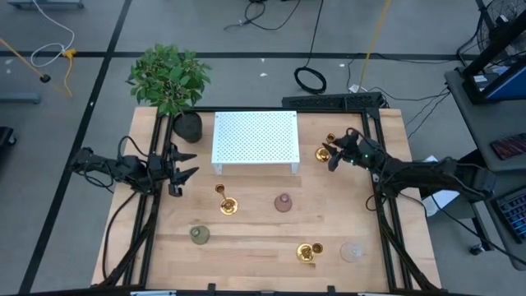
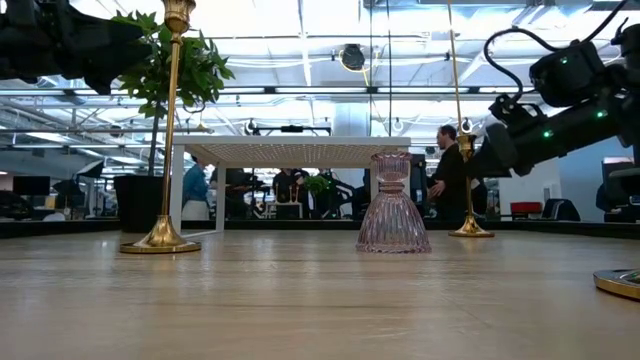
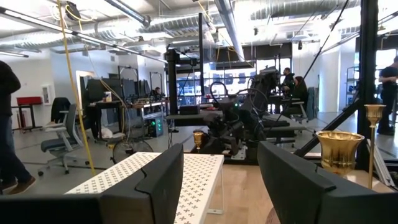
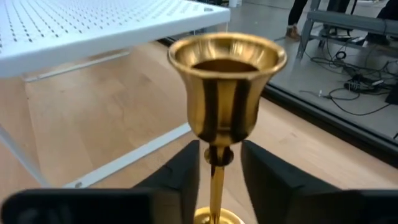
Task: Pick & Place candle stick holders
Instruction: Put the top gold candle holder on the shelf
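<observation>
A gold candlestick (image 1: 323, 152) stands upright on its round base (image 2: 470, 230) at the right of the white rack. My right gripper (image 1: 333, 156) is open, with its fingers on either side of the stem (image 4: 216, 171) just below the cup (image 4: 227, 74), and a thin gap shows on each side. My left gripper (image 1: 185, 164) is open and empty beside the plant pot. A second gold candlestick (image 1: 226, 201), a pink holder (image 1: 283, 202), an olive-green holder (image 1: 200, 235), a third gold candlestick (image 1: 308, 252) and a clear holder (image 1: 352, 251) stand on the table.
A white perforated rack (image 1: 255, 138) stands on legs at the far middle of the table. A dark plant pot (image 1: 187, 125) with a leafy plant is at its left. People stand in the room beyond the table (image 2: 445, 175).
</observation>
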Controlling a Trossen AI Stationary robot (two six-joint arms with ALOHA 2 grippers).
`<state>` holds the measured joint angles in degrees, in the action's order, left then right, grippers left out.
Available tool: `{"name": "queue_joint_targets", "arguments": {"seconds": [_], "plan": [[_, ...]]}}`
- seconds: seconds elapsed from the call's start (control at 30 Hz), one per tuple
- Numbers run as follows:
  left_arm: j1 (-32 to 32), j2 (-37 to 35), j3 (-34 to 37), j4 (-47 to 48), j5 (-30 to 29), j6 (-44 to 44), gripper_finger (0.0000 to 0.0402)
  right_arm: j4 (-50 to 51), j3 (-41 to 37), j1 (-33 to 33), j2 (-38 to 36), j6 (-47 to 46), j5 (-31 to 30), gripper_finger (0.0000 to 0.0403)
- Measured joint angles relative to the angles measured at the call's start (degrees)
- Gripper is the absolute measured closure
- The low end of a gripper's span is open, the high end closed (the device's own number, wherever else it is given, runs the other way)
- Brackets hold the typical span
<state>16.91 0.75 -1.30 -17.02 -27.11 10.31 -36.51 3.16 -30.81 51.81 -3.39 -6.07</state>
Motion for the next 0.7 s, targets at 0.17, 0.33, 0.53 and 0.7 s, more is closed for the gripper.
{"name": "queue_joint_targets", "arguments": {"seconds": [0.17,0.33,0.53,0.7], "plan": [[0.00,0.00,0.00,0.01,0.00,-0.07,0.0188,-0.11,0.00,0.00,0.68,0.00,-0.02,0.0371],[0.00,0.00,0.00,0.06,0.00,-0.58,0.0188,-3.85,0.03,0.00,0.68,-1.09,0.02,0.0385],[0.00,0.00,0.00,0.22,0.07,-2.15,0.0188,-1.33,4.87,0.02,0.77,-0.77,0.14,0.0393],[0.00,-0.01,0.00,0.55,0.09,-3.37,0.0188,13.24,15.19,0.02,0.72,0.05,0.14,0.0391]]}}
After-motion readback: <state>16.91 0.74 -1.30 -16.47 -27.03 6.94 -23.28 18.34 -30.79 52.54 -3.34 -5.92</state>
